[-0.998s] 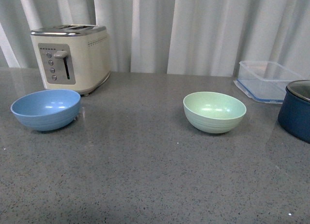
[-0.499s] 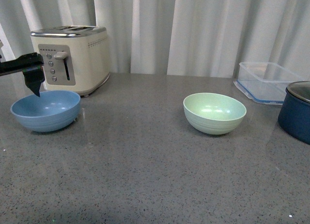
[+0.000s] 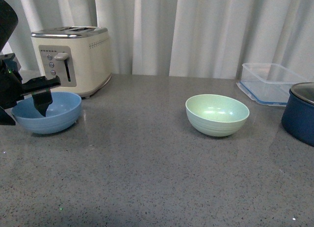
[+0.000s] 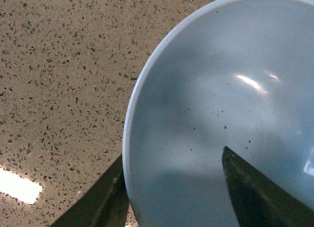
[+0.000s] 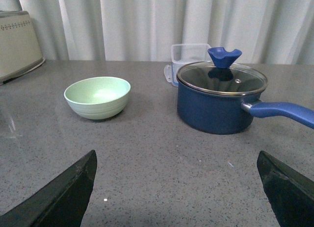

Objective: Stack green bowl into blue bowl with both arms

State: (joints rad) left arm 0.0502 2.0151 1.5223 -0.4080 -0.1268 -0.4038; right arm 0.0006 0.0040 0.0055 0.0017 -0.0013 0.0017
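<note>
The blue bowl (image 3: 54, 114) sits on the grey counter at the left, in front of the toaster. My left gripper (image 3: 24, 112) is open and straddles the bowl's left rim, touching or apart I cannot tell. In the left wrist view one finger (image 4: 255, 192) is inside the blue bowl (image 4: 221, 89) and the other (image 4: 103, 202) is outside it. The green bowl (image 3: 217, 114) sits empty at centre right. My right gripper (image 5: 176, 153) is open and empty, low over the counter, well short of the green bowl (image 5: 97, 97); it does not show in the front view.
A cream toaster (image 3: 73, 58) stands just behind the blue bowl. A clear container (image 3: 270, 82) and a dark navy pot (image 3: 300, 112) stand at the right; the pot (image 5: 221, 102) with its glass lid and long handle is beside the green bowl.
My left arm has come in from the left and dropped lower; one finger now hangs inside the blue bowl. Both bowls have stayed in place.
</note>
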